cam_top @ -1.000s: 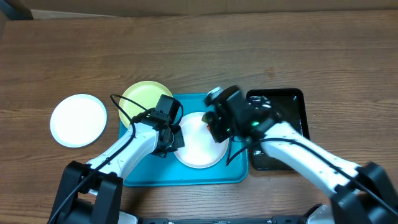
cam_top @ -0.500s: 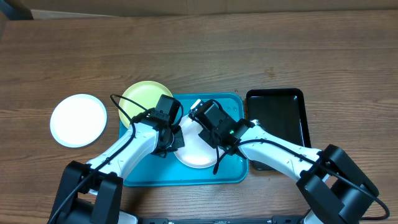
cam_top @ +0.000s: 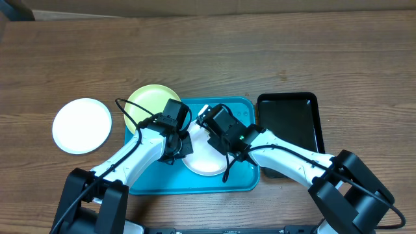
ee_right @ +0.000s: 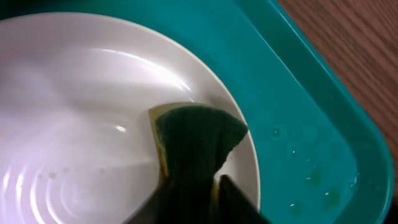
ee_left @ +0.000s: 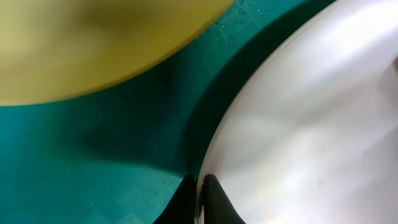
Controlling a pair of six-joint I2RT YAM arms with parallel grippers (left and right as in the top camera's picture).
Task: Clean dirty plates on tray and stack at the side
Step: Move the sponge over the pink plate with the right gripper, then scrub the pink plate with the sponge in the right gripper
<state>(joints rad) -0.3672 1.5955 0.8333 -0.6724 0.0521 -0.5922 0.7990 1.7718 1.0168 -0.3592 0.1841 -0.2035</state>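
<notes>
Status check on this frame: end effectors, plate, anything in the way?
Left end effector pinching white plate rim. Right end effector holding sponge on that plate, inside tray. No obstruction seen.

Turquoise tray (cam_top: pixel 149 179), white plate (cam_top: pixel 207 164), lime-green plate (cam_top: pixel 148 99), second white plate (cam_top: pixel 82 125), black tray (cam_top: pixel 292 123), dark green sponge (ee_right: pixel 196 140), wood-grain table (cam_top: pixel 260 52)

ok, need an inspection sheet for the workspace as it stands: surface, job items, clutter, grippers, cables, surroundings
Surface: brown wooden table, no spills seen on the wood.
Job's things: large turquoise plastic tray at centre, droplets on its floor; round white plastic plate lying in it; pale lime-green plate overlapping its far left corner; second white plate on the table, apart to the left.
Clutter: narrow black tray right of the turquoise one.
Grippers: left gripper shut on the tray plate's rim; right gripper holds a dark green sponge on that plate.
Cables: black cable loops off the left arm.
Surroundings: nothing seen.
</notes>
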